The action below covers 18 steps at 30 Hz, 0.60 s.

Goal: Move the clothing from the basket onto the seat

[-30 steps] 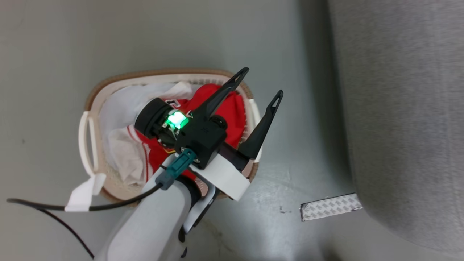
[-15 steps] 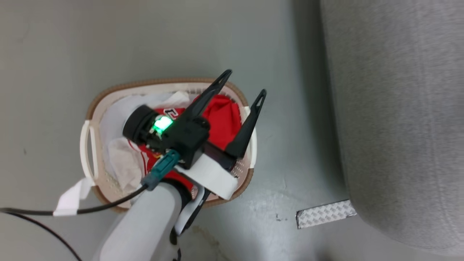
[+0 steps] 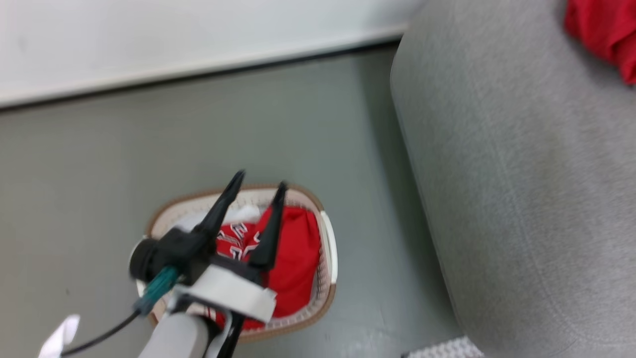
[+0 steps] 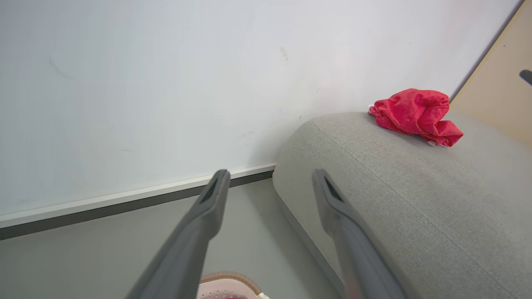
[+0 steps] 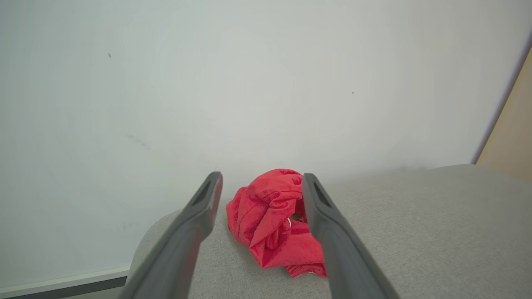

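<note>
We are viewing the basket (image 3: 329, 248), holding a jersey (image 3: 293, 253), left of the seat (image 3: 521, 199), a garment (image 3: 603, 35) lying on it.

1. Head view: the whole frame is motion-blurred. The left gripper (image 3: 262, 179) and the weave of the seat (image 3: 521, 199) are smeared, with soft outlines.
2. Lighting is bright, even and diffuse, with no glare. Its source cannot be told.
3. A soft shadow band lies on the floor (image 3: 382, 164) just left of the seat.
4. Wrist views are sharp further out. The red garment (image 5: 270, 220) shows crisp folds.
5. The right gripper (image 5: 262, 177) has fingers (image 5: 183, 236) that go out of focus toward the near edge.
6. The wall (image 4: 145, 83) is evenly lit.
</note>
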Motion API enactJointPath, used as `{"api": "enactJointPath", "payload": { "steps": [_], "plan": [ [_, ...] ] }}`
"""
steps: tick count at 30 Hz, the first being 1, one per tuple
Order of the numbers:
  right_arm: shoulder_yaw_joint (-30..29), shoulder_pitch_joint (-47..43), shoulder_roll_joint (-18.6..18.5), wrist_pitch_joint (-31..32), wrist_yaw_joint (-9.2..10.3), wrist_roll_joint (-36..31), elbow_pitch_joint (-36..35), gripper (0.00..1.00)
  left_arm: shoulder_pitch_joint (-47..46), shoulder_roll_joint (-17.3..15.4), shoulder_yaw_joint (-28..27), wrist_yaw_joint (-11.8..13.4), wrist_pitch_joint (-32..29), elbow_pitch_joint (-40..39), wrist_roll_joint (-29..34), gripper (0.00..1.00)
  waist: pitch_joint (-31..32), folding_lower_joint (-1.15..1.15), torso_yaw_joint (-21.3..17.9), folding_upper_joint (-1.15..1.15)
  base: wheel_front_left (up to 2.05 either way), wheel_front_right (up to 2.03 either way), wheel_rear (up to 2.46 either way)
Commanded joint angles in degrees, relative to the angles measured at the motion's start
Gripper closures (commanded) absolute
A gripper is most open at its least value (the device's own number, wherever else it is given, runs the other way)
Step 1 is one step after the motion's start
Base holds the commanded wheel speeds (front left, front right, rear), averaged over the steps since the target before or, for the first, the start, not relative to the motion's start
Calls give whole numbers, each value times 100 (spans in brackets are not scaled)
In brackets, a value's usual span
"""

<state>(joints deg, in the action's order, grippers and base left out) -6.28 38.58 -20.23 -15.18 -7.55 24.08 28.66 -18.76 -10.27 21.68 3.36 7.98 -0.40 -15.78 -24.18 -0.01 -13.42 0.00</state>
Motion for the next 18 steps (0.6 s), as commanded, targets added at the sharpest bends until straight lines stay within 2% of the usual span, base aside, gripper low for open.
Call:
{"api": "enactJointPath", "payload": {
  "steps": [1,10,18],
  "plan": [
    [21,-226,44,5,12,-68,-107,0,154,-49,-48,38,53,10,-76,0,567,1,72,0,0,0,0],
    [106,-1815,685,5,12,-662,-1355,0,1390,-237,-614,417,500,217,-415,0,1516,1,447,0,0,0,0],
    [199,-2901,1383,5,13,-1010,-1742,0,2199,-255,-950,532,679,516,-558,0,2141,1,723,0,0,0,0]
  ]
}}
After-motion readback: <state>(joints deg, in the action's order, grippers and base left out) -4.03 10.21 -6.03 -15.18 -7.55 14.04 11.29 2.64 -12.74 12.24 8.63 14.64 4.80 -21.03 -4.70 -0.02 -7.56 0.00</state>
